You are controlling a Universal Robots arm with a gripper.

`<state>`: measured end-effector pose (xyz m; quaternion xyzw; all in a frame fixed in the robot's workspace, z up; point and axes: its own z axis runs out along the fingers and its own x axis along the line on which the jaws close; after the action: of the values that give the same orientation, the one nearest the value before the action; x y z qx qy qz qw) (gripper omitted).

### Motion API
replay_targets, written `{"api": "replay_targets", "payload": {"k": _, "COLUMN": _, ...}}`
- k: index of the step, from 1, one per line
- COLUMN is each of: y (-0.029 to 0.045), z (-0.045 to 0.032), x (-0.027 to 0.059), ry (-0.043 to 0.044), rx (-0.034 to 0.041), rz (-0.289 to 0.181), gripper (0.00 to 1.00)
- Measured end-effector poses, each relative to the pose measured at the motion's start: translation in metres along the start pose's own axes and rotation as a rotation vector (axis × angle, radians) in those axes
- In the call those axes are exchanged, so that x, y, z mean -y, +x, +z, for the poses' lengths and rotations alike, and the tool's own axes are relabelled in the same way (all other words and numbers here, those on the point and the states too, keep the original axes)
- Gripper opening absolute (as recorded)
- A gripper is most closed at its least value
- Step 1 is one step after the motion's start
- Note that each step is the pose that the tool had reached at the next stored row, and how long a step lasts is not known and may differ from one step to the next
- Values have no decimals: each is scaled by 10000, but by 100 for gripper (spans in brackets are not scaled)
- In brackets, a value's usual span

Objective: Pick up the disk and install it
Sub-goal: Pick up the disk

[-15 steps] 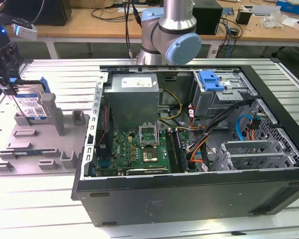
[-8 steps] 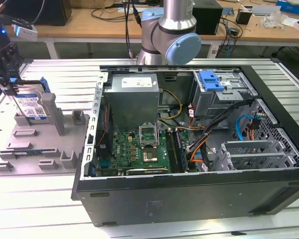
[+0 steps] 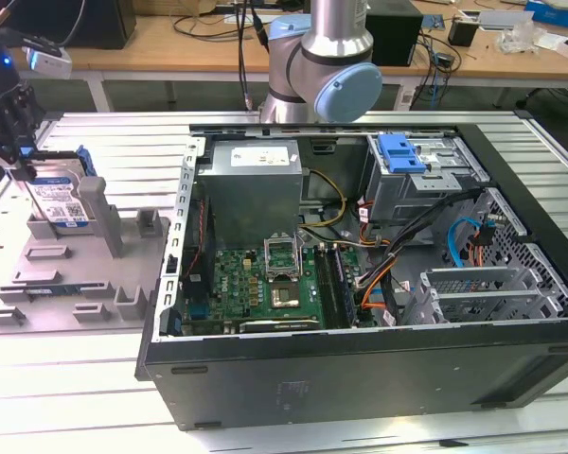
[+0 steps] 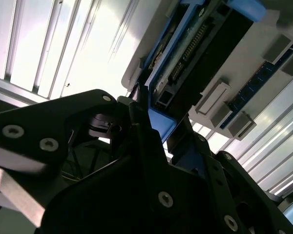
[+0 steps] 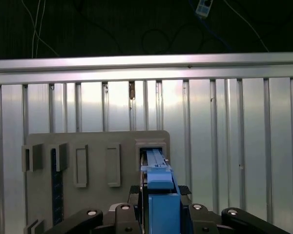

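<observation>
Disk (image 3: 59, 200) stands on edge, its end pinched within the gripper (image 3: 21, 163).

My pincer (image 3: 21, 161) clamped on upper edge of disk (image 3: 59, 199). Disk stands on edge in fixture plate (image 3: 38, 295) slot, directly under pincer. I see computer case (image 3: 360, 388) well apart, toward exterior view's right of pincer; drive cage (image 3: 421, 184) inside it, far corner.
</observation>
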<state>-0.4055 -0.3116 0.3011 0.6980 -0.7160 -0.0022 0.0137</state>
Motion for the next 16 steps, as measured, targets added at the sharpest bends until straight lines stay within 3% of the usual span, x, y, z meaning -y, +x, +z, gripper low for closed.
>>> {"api": "replay_targets", "payload": {"k": 16, "y": 17, "z": 21, "x": 0, "ry": -2, "rx": 0, "rz": 0, "gripper": 39}}
